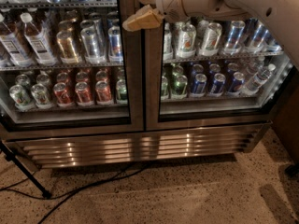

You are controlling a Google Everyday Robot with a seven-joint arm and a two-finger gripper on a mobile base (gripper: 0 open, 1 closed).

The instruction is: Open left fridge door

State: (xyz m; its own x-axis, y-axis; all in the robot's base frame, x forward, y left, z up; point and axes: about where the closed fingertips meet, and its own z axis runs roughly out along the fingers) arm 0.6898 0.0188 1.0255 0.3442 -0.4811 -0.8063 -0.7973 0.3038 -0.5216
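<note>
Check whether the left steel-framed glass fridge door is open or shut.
Shut: the left steel-framed glass door sits flush with its twin; beige gripper hovers open by its upper frame.

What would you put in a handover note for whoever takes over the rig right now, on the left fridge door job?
Gripper: open, holding nothing, at the top of the view in front of the inner stile of the left fridge door, where it meets the right door.
Left fridge door: shut, flush with the right door on the fridge.
Done: gripper is placed at the door's inner edge.
Left: take hold there, then pull the door open. I cannot make out a handle in this view.
</note>
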